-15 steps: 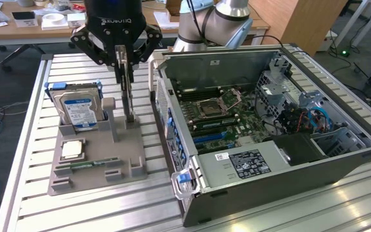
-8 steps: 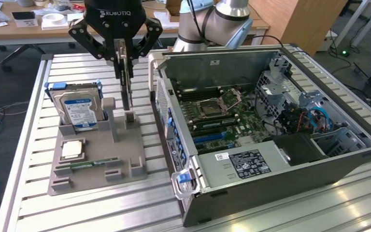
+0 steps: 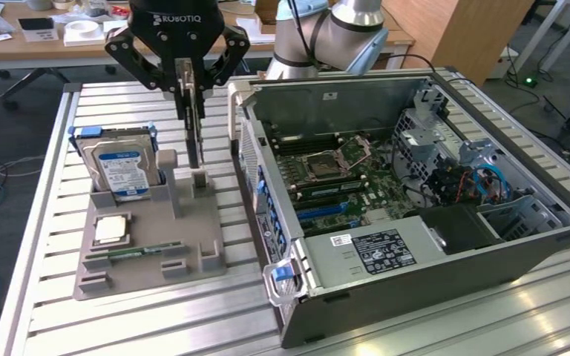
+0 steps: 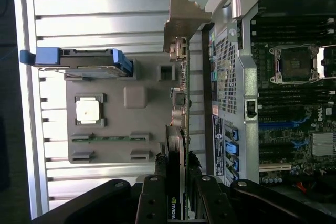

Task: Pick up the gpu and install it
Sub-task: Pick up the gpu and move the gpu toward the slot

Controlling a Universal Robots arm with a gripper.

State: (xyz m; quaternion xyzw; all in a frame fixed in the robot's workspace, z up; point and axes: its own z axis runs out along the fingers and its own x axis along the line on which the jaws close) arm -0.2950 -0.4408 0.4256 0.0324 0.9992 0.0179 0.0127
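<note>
The gpu [image 3: 195, 133] hangs edge-on as a thin dark card, held upright from its top edge by my gripper [image 3: 191, 93], which is shut on it. Its lower edge hangs in the air well above the grey holder tray [image 3: 191, 245], clear of its slots. In the wrist view the gpu [image 4: 184, 93] runs straight out from between the black fingers [image 4: 157, 182], with its metal bracket [image 4: 181, 22] at the far end. It hangs beside the outer wall of the open computer case [image 3: 404, 193].
On the grey tray stand a hard drive in a blue frame [image 3: 116, 159], a square CPU chip [image 3: 112, 228] and a green RAM stick [image 3: 131, 252]. The case lies open on the slatted metal table [image 3: 522, 319], its motherboard [image 3: 335, 178] facing up.
</note>
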